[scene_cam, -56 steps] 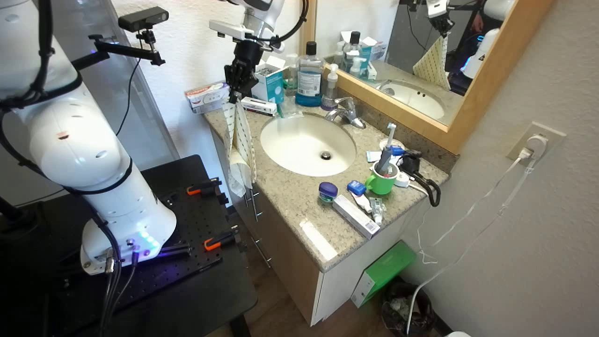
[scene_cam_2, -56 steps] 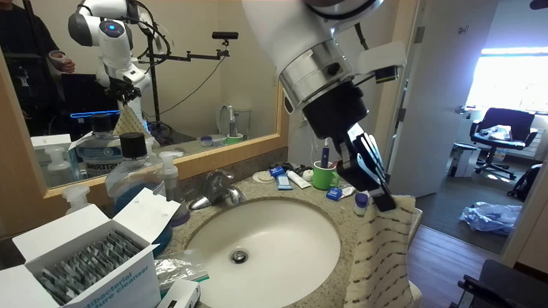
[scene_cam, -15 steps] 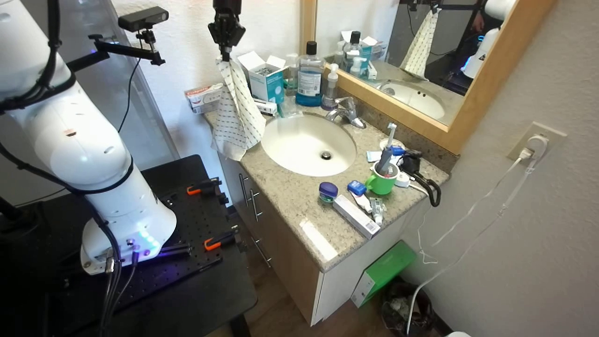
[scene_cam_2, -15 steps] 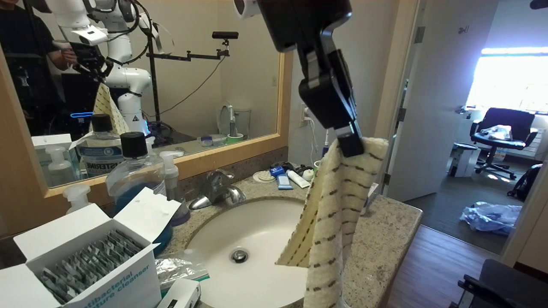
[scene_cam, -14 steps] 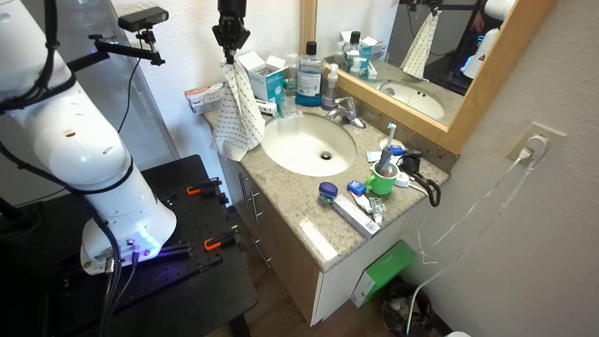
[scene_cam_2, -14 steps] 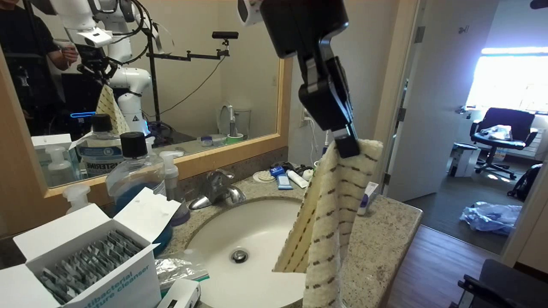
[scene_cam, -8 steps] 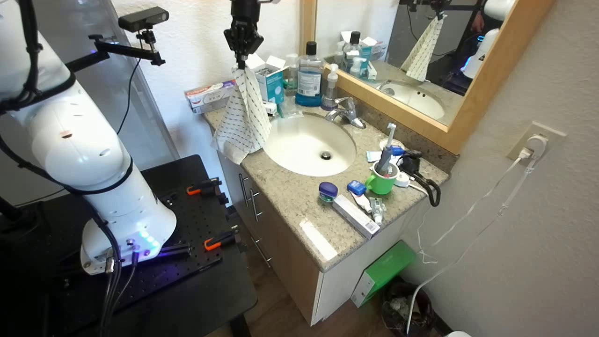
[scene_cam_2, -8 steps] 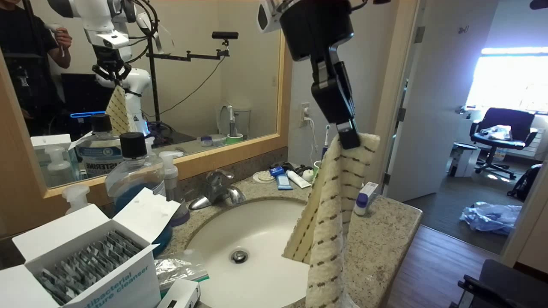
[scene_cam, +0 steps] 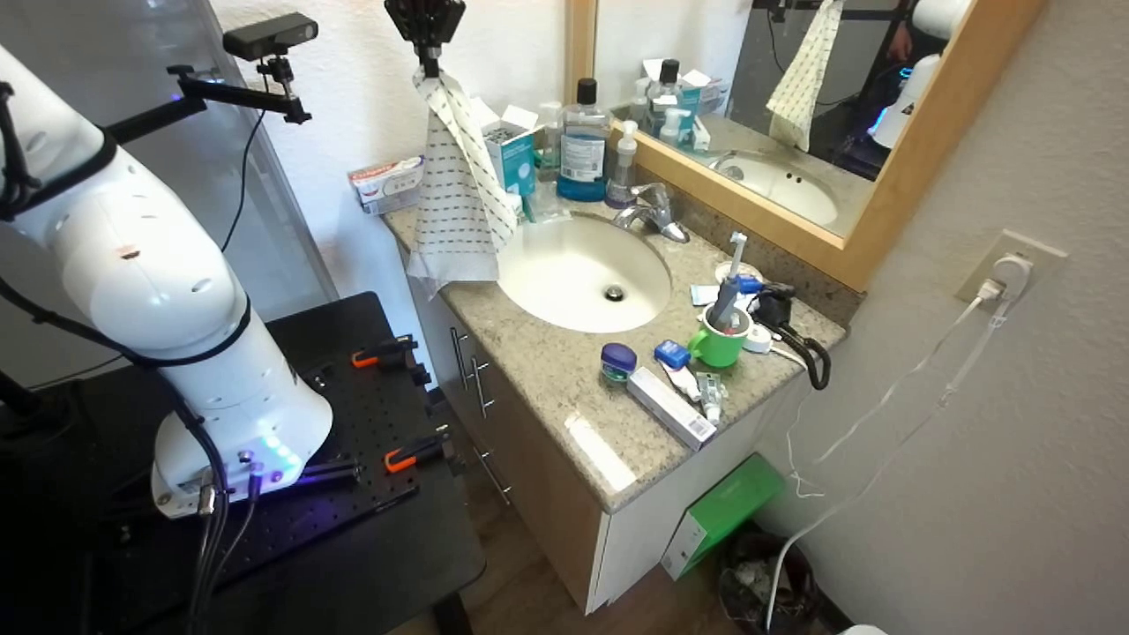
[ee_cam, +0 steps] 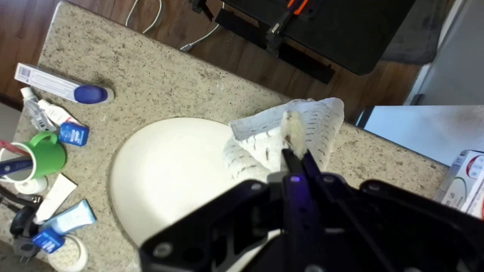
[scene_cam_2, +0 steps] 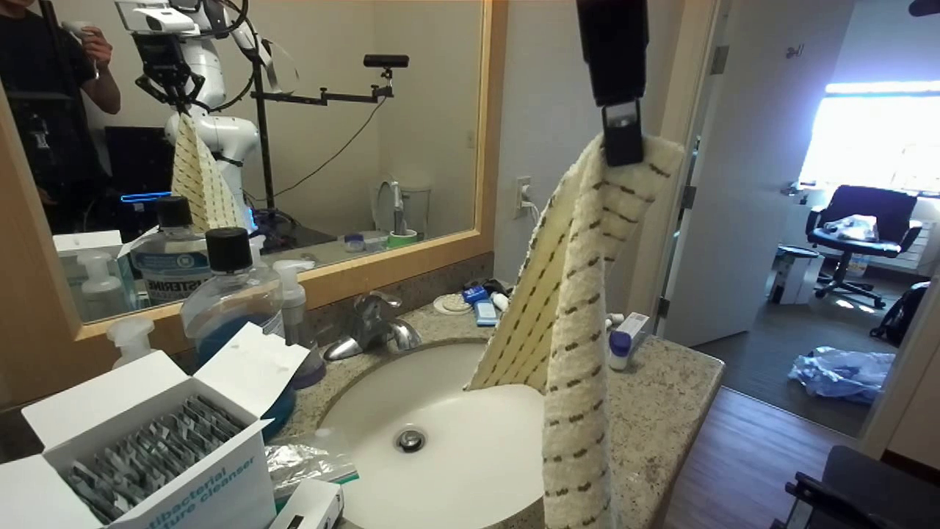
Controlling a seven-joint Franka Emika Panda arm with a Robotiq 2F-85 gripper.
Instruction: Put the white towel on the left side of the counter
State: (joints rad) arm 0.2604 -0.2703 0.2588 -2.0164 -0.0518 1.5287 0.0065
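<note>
Table [scene_cam: 547, 370] of speckled beige stone ran before us from far left to near right, over cabinets [scene_cam: 556, 503]. To its left we saw a black stand [scene_cam: 353, 564], and on that the white robot arm [scene_cam: 168, 265]. Along the table's far right side hung a wood-framed mirror [scene_cam: 732, 79]. We found the white oval sink [scene_cam: 556, 265] set into the table.

The white towel [scene_cam: 459, 203], patterned with rows of dark dashes, hung limp over the far left of the table, by the sink's left side. In the wrist view its lower folds overlapped the sink's rim and the table's front edge; we could not tell whether its hem touched the table. Just beside the cabinets, at the near right, we noted a green box [scene_cam: 723, 511]. The tool [scene_cam: 429, 70] was pressed together above the table, pinching the white towel by its top, and in the wrist view a tuft stuck out past the tips.

Partly behind the white towel in an exterior view, we made out an opened box [scene_cam: 519, 168] of packets [scene_cam_2: 158, 448], and to its right a bottle of blue liquid [scene_cam: 583, 145]. A chrome faucet [scene_cam: 653, 214] stood at the sink's far right rim. Near right on the table lay a long carton [scene_cam: 672, 408]; beyond it, a green mug [scene_cam: 716, 347] held a toothbrush [scene_cam: 727, 295]. A purple-lidded jar [scene_cam: 618, 362] sat just beside the carton's left end.
</note>
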